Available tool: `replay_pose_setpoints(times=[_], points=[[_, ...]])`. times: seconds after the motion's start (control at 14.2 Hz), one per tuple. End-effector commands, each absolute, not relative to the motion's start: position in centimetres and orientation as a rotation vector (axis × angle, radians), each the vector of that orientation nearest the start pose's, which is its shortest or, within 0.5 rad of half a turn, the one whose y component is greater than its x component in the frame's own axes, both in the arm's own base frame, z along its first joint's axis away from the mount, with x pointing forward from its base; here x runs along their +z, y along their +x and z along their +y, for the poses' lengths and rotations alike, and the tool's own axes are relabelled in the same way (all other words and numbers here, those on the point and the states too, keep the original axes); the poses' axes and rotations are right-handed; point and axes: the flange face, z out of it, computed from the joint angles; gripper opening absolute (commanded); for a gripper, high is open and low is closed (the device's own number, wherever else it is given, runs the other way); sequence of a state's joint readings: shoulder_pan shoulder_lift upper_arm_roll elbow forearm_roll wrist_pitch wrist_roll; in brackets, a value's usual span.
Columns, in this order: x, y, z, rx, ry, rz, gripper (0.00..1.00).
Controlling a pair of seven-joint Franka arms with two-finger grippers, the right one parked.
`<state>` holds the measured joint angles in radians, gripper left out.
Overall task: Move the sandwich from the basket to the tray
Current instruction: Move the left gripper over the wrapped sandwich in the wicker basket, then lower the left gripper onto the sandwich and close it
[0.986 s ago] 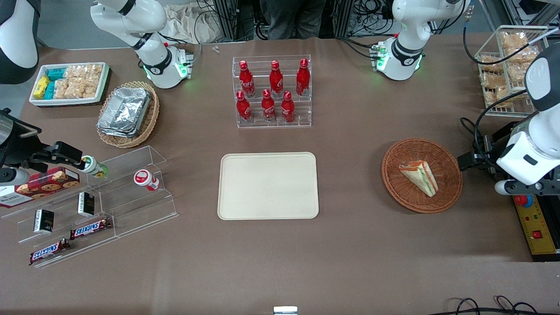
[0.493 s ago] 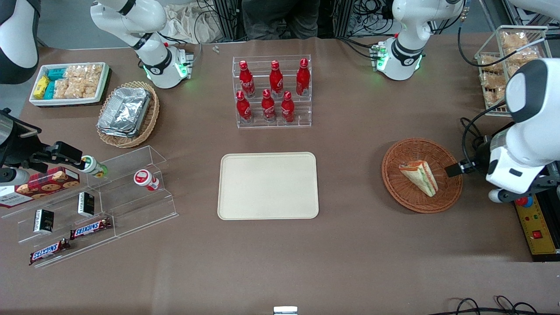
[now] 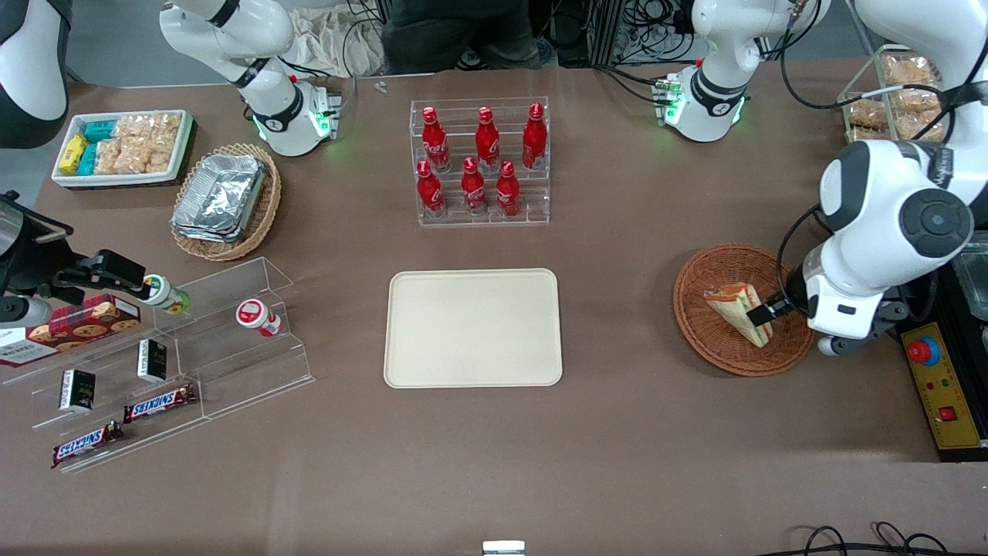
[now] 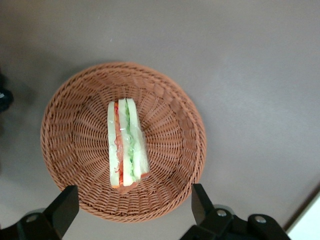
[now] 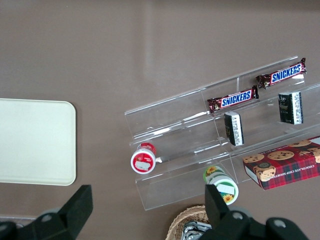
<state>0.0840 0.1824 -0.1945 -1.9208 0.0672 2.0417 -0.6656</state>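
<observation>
The sandwich, a pale bread wedge with green and orange-red stripes, lies in the round reddish-brown basket toward the working arm's end of the table. In the left wrist view the sandwich lies across the middle of the basket. My left gripper hovers above the basket's edge, beside the sandwich, open and empty; in the wrist view it has its fingers spread wide over the rim. The cream-beige tray lies bare at the table's middle.
A clear rack of red bottles stands farther from the camera than the tray. A yellow control box lies beside the basket at the table's edge. A wire rack of snacks stands farther back. Acrylic shelves sit toward the parked arm's end.
My left arm has swung in from the table's edge toward the basket; the gripper now hangs over the basket's rim beside the sandwich. The sandwich has not moved.
</observation>
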Motion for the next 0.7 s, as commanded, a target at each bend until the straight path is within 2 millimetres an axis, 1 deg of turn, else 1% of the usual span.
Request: replay_pose_setpoints(times=[0.0,0.14,0.21,0.35,0.63], points=[[38.2,57.1,-5.7,0.030,-2.959,-0.896,1.00],[37.6,56.6,-6.1,0.031,-2.935,-0.960,1.00],[36.8,56.4,-6.2,0.022,-2.941,-0.960,1.00],[35.1,55.5,-6.1,-0.007,-2.949,-0.968,1.00],[33.4,54.9,-5.6,0.008,-2.937,-1.015,1.00]])
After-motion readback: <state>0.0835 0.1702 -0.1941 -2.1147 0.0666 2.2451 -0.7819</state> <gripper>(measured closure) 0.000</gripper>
